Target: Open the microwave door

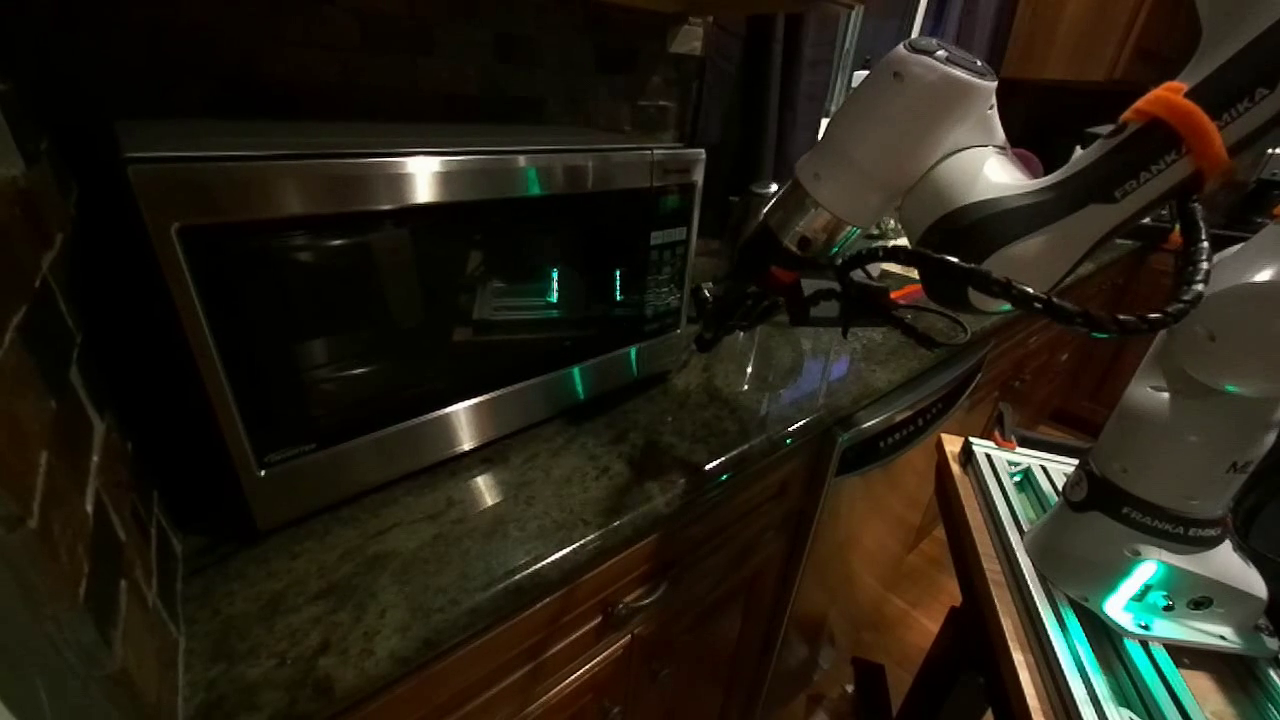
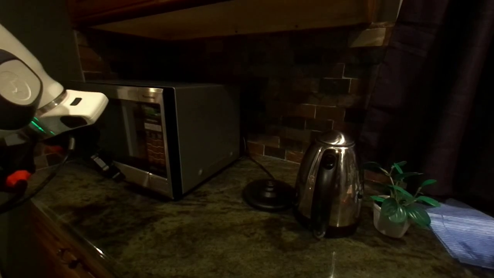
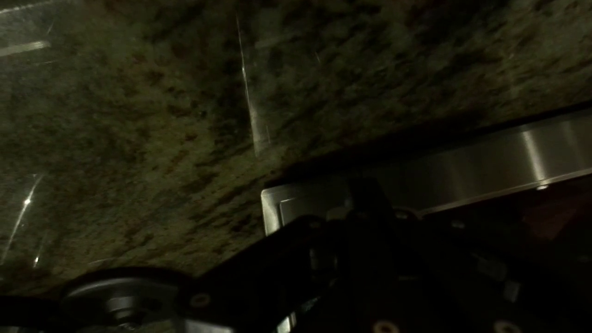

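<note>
Microwave door [image 1: 400, 320], one: a wide panel of dark glass framed in brushed stainless steel, making up most of the front of a large, boxy steel microwave [image 2: 210, 131]. Position: on a mottled green-brown stone surface [image 1: 400, 580], set back from its edge. Condition: closed, lying level with the tall black control panel [image 1: 666, 265] and its green display [image 1: 670, 203]; from where I stand, no gap shows along that seam.

End effector [image 1: 706, 338], one: black, two-fingered, carried by a white jointed robot arm [image 1: 900, 130]. State: fingers together, nothing visible between them. Position: tips just beside the lower front corner of the microwave, at the control panel end; too dark to tell whether they touch the steel.

Progress. Done: the end effector stands at the corner, its tips narrow. Judged as the approach stage; narrow tips suit a push, perhaps on a release at the foot of the control panel, better than a pull, and I can make out no handle on the door. Outstanding: the unlatching, the swing, in short the whole of the opening.

Also on the surface: one polished steel kettle [image 2: 345, 187] with a black handle; one round black base [image 2: 268, 196], just beside it; one small green-leaved potted plant [image 2: 397, 210]; one blue striped cloth [image 2: 463, 231], partly out of view.
</note>
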`<state>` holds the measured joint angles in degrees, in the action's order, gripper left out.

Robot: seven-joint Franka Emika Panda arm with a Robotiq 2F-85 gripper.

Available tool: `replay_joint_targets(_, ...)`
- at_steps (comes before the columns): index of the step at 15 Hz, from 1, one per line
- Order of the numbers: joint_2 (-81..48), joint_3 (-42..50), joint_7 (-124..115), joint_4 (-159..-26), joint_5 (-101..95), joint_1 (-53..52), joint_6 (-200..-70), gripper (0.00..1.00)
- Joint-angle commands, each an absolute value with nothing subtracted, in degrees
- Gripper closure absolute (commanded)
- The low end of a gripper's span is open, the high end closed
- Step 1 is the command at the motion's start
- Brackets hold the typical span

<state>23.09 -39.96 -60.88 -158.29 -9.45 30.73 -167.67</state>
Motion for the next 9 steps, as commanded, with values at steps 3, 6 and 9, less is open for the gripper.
replay_joint_targets(3,24.94,-55.88,-70.77,-157.79,-20.25,47.78,-168.73,1.0)
replay_joint_targets(6,26.57,-63.58,-74.27,-157.5,-23.46,56.0,-169.92,1.0)
replay_joint_targets(9,26.94,-69.86,-74.7,-156.38,-24.96,62.88,-170.85,1.0)
